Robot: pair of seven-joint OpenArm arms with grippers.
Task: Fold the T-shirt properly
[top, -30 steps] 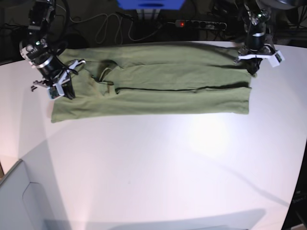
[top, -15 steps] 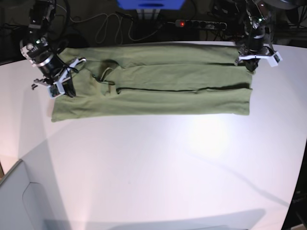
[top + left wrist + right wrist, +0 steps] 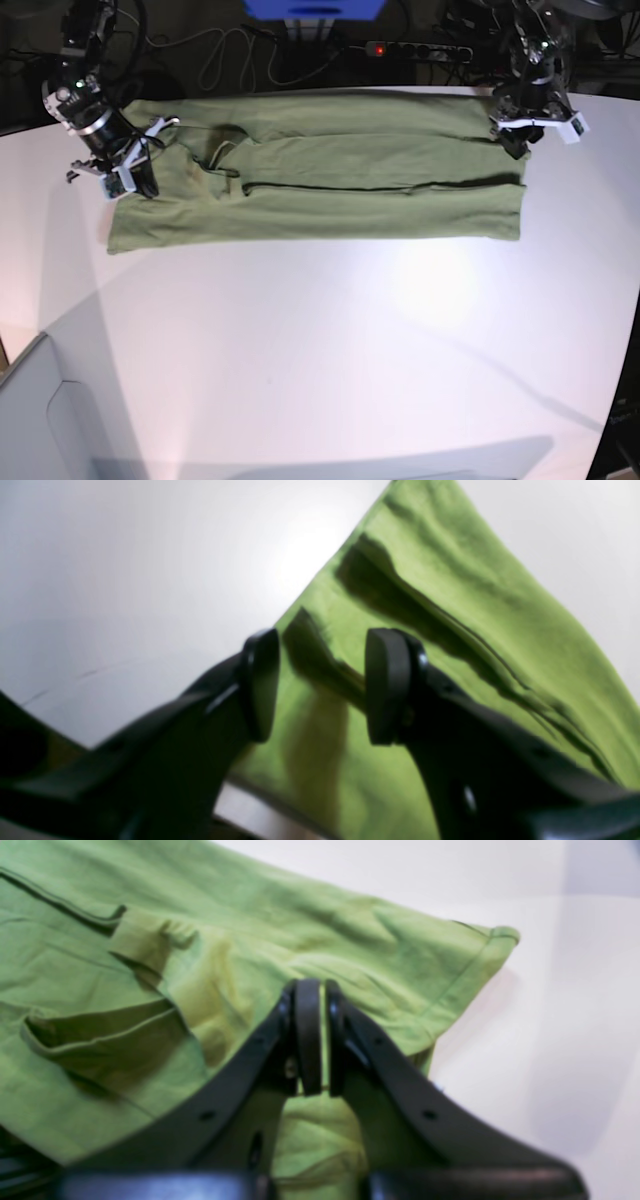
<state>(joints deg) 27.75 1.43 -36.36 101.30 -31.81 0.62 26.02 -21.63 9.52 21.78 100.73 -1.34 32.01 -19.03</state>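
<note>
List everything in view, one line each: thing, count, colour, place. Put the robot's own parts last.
T-shirt: one, olive green, folded into a long band across the far part of the table.
Table: one, white, fills most of the base view.
Power strip: one, black with a red light, behind the table's far edge.
Cables: several, dark and light, on the floor behind the table.
Blue object: one, blue, top centre behind the table.
Right gripper: one, black, at the shirt's sleeve end, pinched shut on the cloth.
Left gripper: one, black, at the shirt's other end, jaws apart over the cloth edge.
</note>
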